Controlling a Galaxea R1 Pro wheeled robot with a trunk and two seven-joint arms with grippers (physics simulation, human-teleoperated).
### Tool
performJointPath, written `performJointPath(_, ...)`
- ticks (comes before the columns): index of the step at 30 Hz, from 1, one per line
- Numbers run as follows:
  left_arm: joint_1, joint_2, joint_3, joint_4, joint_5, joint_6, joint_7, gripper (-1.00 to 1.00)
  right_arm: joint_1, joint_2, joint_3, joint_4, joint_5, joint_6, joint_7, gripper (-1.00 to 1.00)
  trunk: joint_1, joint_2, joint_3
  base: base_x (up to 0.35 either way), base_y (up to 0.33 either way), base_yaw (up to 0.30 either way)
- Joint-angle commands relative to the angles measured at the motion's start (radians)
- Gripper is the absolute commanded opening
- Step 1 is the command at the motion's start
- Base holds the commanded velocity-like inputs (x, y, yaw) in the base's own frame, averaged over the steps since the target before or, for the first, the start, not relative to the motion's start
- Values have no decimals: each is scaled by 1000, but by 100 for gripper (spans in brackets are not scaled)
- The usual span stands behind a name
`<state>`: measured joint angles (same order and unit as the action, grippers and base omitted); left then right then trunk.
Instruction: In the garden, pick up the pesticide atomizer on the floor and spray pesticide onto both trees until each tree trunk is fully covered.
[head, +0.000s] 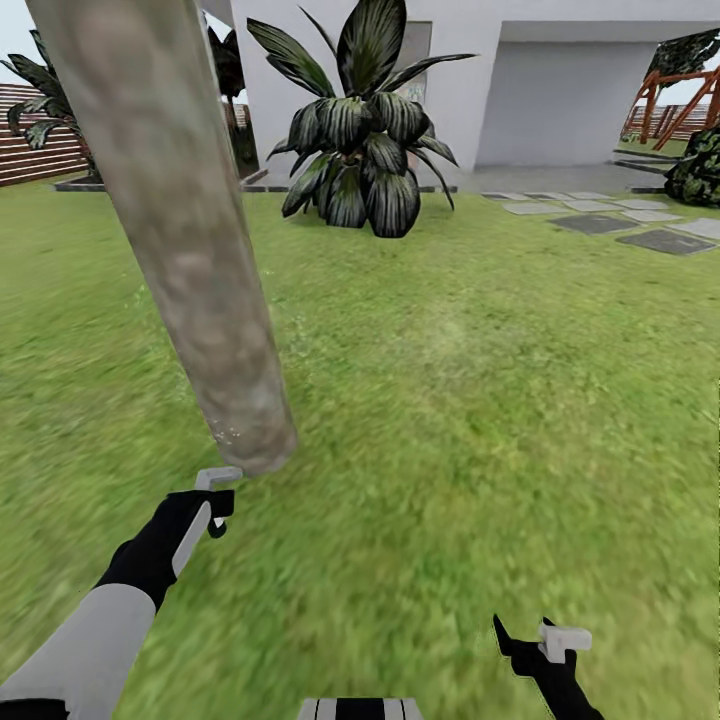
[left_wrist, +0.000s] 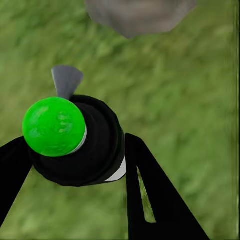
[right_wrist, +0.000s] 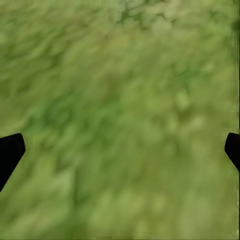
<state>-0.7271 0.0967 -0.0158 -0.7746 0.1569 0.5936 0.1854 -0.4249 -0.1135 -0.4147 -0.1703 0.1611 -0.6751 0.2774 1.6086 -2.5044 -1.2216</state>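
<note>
green-capped atomizer (left_wrist: 75, 142) between left fingers (left_wrist: 150, 195)

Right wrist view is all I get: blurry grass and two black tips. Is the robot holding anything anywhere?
Observer: Yes. The left claw is shut on the pesticide atomizer, a black body with a green cap.
Operator: Is it near a tree?
Observer: In the head view the left claw sits right at the foot of a thick pale tree trunk.
Operator: And my claw?
Observer: The head view shows the right claw over open grass, well apart from that trunk.
</note>
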Motion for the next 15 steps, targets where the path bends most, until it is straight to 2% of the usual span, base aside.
performJointPath(1, 0, 0, 0, 0, 0, 0, 0, -100, 0, 0, 0, 0, 0, 0, -1, 100, 0, 0, 0, 150, -269, 57)
performJointPath(3, 0, 0, 3, 0, 0, -1, 0, -100, 0, 0, 0, 0, 0, 0, -1, 100, 0, 0, 0, 150, -269, 183)
performJointPath(6, 0, 0, 1, 1, 0, -57, 2, -100, 0, 0, 0, 0, 0, 0, -1, 100, 0, 0, 0, 150, -269, 266)
performJointPath(11, 0, -3, -2, 0, 2, -69, 2, -100, 0, 0, 0, 0, 0, 0, -1, 100, 0, 0, 0, 146, -269, 276)
performJointPath(12, -1, -6, -3, -2, 3, -69, 2, -100, 0, 0, 0, 0, 0, 0, -1, 100, 0, 0, 0, 142, -269, 277)
performJointPath(15, -1, -40, -6, -105, 1, -58, -2, -100, 0, 0, 0, 0, 0, 0, -1, 100, 0, 0, 0, 141, -269, 246)
